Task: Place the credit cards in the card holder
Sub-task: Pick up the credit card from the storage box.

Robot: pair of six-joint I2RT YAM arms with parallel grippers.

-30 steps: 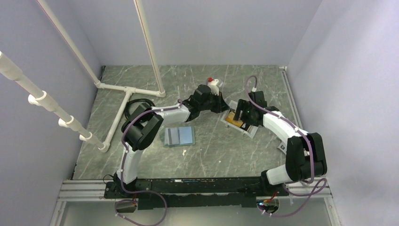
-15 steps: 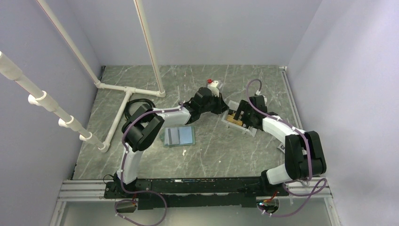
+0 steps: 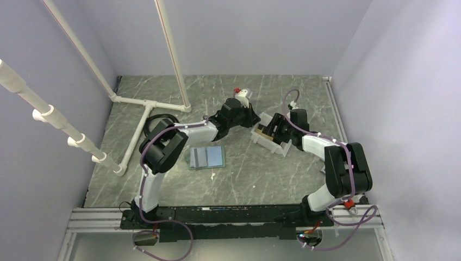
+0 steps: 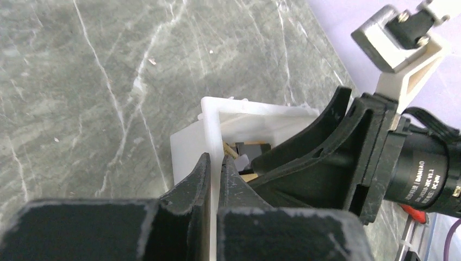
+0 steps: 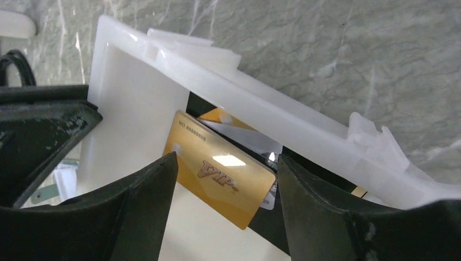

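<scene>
Right of ctr on the surface [image 3: 244, 174], beyond both arm bases: white bin [image 3: 278, 148], w/ both wrists crowded up against it. Pinched tight on the bin's thin white wall, one finger each side: left gripper [image 4: 215, 160], coming in from the bin's left. Spread wide at the bin's open front: right gripper [image 5: 226, 159], fingers standing either side of gold credit card [image 5: 217, 176] marked VIP. Card tilted inside the bin, w/ pale card [image 5: 253, 142] partly under it & an orange corner showing behind. Can't tell whether either finger actually touches the gold card. Well apart from the bin, to its left & just beside left arm's big joint: card holder [image 3: 207, 156], lying open & flat on the surface, light blue inside facing up.
</scene>
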